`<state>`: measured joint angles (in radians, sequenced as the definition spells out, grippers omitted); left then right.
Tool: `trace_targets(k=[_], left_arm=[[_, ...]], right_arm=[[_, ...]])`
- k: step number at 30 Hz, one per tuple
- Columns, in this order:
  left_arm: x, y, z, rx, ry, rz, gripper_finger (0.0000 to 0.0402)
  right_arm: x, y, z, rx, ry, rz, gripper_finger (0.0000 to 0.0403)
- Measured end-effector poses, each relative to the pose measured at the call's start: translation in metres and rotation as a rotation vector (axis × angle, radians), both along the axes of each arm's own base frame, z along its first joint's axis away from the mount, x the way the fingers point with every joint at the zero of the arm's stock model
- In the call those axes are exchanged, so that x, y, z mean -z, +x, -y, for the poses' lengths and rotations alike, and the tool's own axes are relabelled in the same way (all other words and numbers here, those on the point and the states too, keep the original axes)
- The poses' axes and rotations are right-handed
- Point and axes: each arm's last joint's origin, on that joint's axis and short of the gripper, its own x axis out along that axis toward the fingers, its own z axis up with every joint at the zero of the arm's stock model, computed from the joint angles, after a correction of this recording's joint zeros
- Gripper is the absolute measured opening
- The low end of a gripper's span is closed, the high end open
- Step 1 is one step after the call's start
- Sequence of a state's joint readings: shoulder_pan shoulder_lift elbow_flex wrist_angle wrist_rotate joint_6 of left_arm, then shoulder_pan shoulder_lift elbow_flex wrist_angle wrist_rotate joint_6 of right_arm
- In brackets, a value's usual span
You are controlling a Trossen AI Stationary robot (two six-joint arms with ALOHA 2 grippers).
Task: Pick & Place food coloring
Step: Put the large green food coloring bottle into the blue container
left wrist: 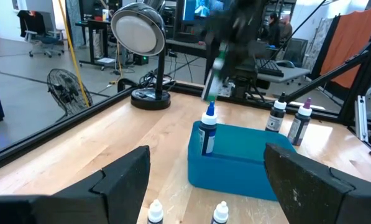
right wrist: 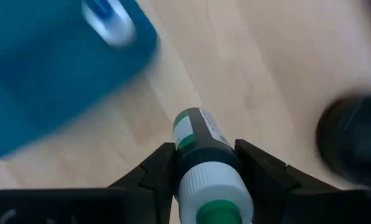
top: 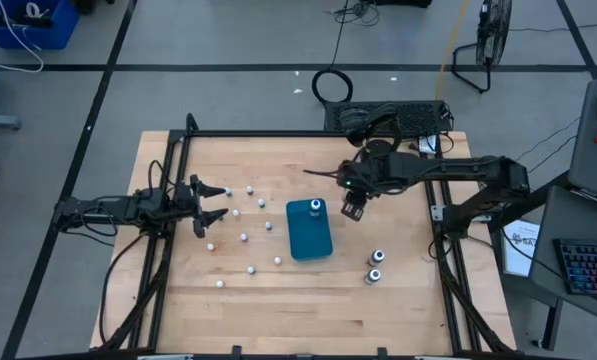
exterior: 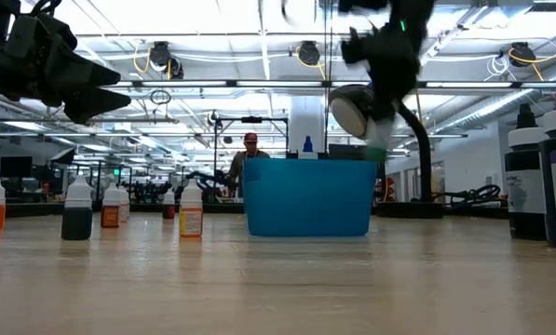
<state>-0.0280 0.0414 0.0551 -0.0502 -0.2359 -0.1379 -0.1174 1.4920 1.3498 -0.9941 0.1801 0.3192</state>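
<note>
One green-capped food coloring bottle (right wrist: 205,165) sits clamped in the right gripper (right wrist: 207,171), fingers closed on its neck, lifted just beside the teal box (top: 309,236). Light, rigid, slick plastic; gripping below the cap suits it. The left gripper (top: 210,201) waits wide open, well apart from the box.

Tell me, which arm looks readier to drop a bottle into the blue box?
The right. Its gripper is shut on a green-capped bottle beside the box. The left gripper hangs open and empty, farther away among the small bottles.
</note>
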Motion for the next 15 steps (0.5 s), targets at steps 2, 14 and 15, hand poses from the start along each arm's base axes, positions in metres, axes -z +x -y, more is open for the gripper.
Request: trace_targets(k=[2,14,15], left_arm=[[0.0,0.0,0.0,0.0,0.0,0.0,0.0308],[0.0,0.0,0.0,0.0,0.0,0.0,0.0308],[0.0,0.0,0.0,0.0,0.0,0.0,0.0308]], right_arm=[[-0.026,0.009,-0.01,-0.046,-0.025,0.074,0.0134],[-0.047,0.082,-0.047,-0.26,-0.058,-0.088,0.0134],[-0.04,0.089,-0.05,-0.296,-0.022,-0.093,0.0134]])
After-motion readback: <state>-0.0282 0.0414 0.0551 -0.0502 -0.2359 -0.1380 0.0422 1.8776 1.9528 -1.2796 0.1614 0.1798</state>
